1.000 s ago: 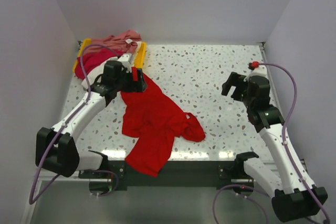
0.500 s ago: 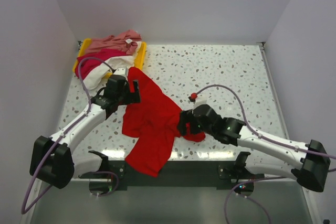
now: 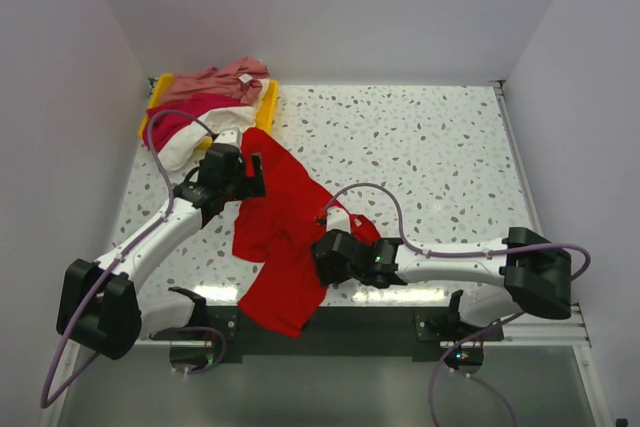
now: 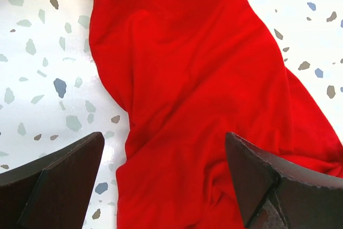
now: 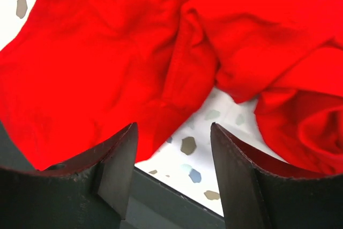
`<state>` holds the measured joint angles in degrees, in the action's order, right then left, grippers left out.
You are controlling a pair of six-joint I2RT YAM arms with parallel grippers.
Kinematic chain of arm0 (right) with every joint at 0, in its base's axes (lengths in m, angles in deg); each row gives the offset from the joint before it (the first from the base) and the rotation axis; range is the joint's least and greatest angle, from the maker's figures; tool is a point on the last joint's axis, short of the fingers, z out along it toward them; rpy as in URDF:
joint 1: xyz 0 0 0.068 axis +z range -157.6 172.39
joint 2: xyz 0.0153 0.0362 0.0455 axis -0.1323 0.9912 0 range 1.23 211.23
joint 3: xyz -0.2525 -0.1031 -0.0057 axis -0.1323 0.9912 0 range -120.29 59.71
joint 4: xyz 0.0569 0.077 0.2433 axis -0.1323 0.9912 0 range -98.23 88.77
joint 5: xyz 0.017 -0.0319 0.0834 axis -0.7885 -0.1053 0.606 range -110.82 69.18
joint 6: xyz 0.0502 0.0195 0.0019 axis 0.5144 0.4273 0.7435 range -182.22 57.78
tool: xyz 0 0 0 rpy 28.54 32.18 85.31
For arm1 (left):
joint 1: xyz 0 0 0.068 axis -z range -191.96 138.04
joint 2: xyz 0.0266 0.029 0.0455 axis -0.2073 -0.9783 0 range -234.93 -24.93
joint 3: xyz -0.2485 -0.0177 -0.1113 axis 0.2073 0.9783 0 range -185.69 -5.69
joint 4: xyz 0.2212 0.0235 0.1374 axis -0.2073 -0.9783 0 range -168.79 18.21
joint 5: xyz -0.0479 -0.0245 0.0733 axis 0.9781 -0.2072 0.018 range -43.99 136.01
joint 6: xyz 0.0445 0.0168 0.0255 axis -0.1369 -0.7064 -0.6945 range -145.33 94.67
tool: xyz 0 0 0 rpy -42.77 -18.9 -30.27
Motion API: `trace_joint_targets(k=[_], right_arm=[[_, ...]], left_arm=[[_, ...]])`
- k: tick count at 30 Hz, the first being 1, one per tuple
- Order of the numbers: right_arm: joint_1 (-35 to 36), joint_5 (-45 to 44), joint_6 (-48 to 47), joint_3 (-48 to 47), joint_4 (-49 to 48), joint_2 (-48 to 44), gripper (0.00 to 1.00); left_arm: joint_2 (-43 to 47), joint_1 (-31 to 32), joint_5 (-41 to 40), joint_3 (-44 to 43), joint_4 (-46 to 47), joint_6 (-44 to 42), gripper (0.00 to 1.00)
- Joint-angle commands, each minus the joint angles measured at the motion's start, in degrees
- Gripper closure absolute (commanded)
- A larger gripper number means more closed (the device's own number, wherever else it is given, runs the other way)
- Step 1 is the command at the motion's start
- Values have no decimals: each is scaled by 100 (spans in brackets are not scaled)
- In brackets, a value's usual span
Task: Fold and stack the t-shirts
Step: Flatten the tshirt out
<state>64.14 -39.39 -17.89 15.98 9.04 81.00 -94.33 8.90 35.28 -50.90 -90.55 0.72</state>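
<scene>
The bright red t-shirt (image 3: pixel 290 217) lies crumpled on the speckled table, its lower part hanging over the near edge. It fills the left wrist view (image 4: pixel 203 89) and the right wrist view (image 5: pixel 118 52). My left gripper (image 3: pixel 252 172) is open above the shirt's upper left part. My right gripper (image 3: pixel 322 259) is open low over the shirt's bottom right edge by the table's near edge. The dusty pink (image 3: pixel 225 79), crimson-magenta (image 3: pixel 185 115) and cream-white (image 3: pixel 185 152) shirts lie heaped at the back left.
A shallow yellow tray (image 3: pixel 268 102) at the back left holds the heap of shirts. The table's dark front edge (image 5: pixel 177 197) runs just under my right gripper. White walls close in the left, back and right sides.
My right arm swung from the right side across to the red shirt's lower edge. My left gripper dropped slightly toward the near side and has held still since.
</scene>
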Motion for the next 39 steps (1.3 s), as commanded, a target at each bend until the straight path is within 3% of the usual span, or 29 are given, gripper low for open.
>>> trace_joint_targets(k=[1,10,12,13,17,21,25,31,39], right_arm=[[76,-182,295,-338,-243,258,41],[85,-42,409,-444,-278,943,48],[77,37,400,-453,-339,1032,59],[85,64,426,-479,-304,1110,75],[77,-164,523,-628,177,1129,100],[-20,-893,427,-813,873,770,100],[-730,-1210,164,-708,1339,93,100],[-2444,-1456,-653,-830,1577,-1094,100],[-4633,-1308,-1471,-1349,1428,-1007,100]], left_arm=[[173,-21,-123,21,-40,41,0],[270,-21,-123,56,-101,6,0],[287,-21,-114,65,-92,-11,0],[296,-21,-114,65,-92,-20,0],[323,-21,-106,47,-101,-38,0],[366,-21,-106,39,-101,-73,0],[393,-21,-123,-14,-127,-134,0],[349,5,70,-5,22,-222,0],[103,488,44,82,83,-187,0]])
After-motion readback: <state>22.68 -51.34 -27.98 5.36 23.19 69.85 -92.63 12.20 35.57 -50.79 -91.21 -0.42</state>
